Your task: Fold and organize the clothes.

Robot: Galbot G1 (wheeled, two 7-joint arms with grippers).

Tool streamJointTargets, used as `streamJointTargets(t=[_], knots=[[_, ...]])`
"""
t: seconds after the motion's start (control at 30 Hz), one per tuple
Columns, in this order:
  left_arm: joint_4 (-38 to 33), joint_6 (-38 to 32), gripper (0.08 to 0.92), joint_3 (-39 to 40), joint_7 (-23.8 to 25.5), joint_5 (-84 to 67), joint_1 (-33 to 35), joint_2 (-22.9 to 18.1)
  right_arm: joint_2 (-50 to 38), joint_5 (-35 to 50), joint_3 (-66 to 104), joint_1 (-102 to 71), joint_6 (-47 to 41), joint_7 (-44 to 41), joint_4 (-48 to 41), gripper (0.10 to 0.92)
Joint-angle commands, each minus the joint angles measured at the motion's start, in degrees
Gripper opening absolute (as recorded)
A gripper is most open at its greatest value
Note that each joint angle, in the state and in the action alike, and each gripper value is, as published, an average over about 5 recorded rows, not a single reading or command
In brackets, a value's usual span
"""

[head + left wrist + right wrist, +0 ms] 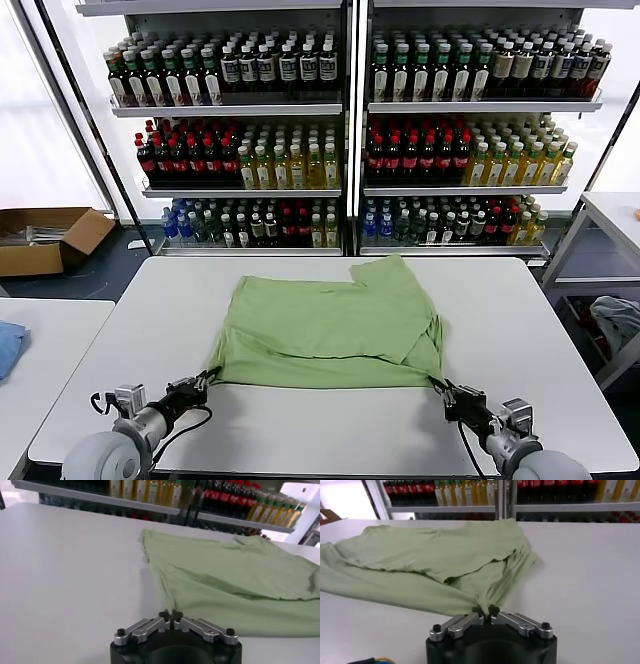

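Light green cotton, thin and limp, is what you are working with: the shirt [330,325] lies on the white table [540,330], partly folded, one layer doubled over another.

In the head view, your left gripper [203,381] sits at the near left corner of the cloth and your right gripper [446,393] at the near right corner, both low on the table edge nearest you.

In the left wrist view, the left gripper [170,616] has its fingers pinched together on the hem corner of the shirt [235,580], cloth drawn to a point.

In the right wrist view, the right gripper [485,612] is likewise clamped on a gathered corner of the shirt [430,560].

Expect it to weigh almost nothing, sag between your holds, and wrinkle or slip off its fold if you pull unevenly. Corners and hems are your best holds; lift both together.
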Motion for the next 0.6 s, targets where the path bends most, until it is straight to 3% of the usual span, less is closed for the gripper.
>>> streamJointTargets(t=[0.03,0.23,0.4,0.6], knots=[[-11.3,0.0,0.093,-8.2,1.1,2.1,15.5,-0.9,0.9,-1.1,3.9,-12.0,0.9,-1.6,8.8,0.147],[-17.1,0.1,0.094,-14.2,1.7,4.3,25.7,-3.1,2.1,-4.1,7.0,-22.3,3.4,-3.9,13.9,0.147],[-20.3,0.1,0.091,-17.2,2.8,6.2,30.4,-4.8,2.3,-5.1,7.4,-26.1,3.5,-2.4,16.3,0.148],[-24.0,0.1,0.097,-17.8,4.7,10.7,32.0,-7.2,1.8,-2.0,8.9,-23.5,3.2,-0.3,16.0,0.264]])
